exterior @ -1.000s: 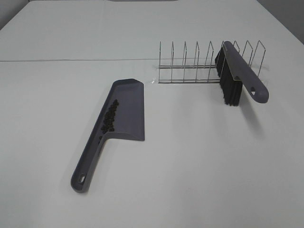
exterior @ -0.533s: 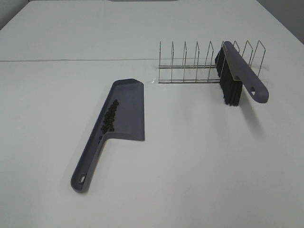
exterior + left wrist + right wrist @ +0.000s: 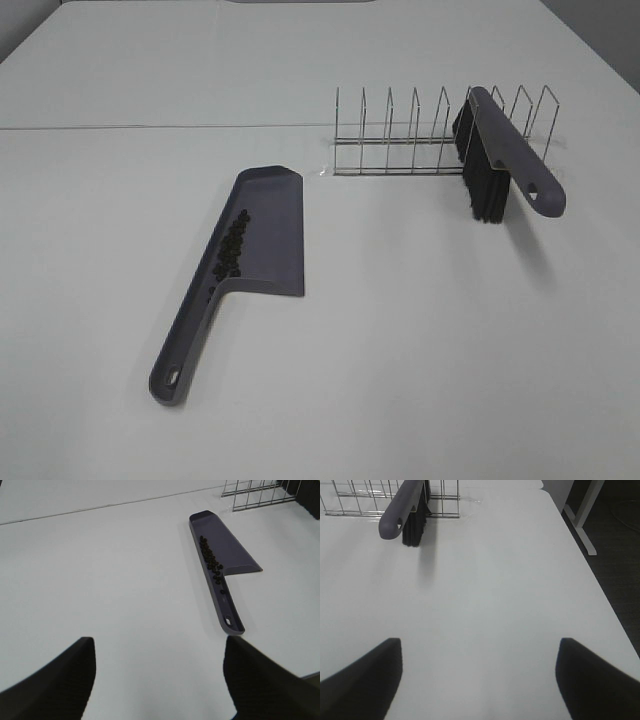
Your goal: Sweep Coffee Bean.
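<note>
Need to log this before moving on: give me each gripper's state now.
Left gripper: open, holding nothing, fingers wide apart above the table.
Right gripper: open, holding nothing.

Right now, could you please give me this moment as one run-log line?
coffee beans: in dustpan | brush: resting in wire rack | left gripper: open, empty | right gripper: open, empty

1. No text, label, brand, number or sign can be read on the dustpan [image 3: 262, 232], the brush [image 3: 512, 160], the wire rack [image 3: 400, 135] or the tabletop [image 3: 420, 330].
</note>
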Motion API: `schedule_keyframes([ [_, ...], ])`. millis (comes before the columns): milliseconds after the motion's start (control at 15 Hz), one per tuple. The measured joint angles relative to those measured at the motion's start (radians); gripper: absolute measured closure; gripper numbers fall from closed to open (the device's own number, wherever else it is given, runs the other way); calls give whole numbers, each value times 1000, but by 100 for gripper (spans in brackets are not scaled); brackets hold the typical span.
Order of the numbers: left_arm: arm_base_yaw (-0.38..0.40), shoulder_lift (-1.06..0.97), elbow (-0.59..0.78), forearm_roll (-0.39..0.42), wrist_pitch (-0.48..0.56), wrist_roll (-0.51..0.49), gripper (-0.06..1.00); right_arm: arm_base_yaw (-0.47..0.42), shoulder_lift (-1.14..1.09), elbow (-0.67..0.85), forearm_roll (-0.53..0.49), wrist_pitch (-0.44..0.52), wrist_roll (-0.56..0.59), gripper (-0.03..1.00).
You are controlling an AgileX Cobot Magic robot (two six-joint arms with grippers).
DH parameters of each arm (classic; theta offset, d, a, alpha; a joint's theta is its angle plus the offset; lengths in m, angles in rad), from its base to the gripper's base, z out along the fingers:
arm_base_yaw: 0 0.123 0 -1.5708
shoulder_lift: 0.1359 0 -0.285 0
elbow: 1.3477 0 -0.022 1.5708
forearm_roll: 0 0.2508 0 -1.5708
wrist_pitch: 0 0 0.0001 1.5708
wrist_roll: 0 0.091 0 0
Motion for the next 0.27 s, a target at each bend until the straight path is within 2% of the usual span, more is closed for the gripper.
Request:
schedule_keyframes([
  [267, 0, 0, 0, 0, 0, 0, 26, 0, 0, 0, 0, 0, 5, 18],
])
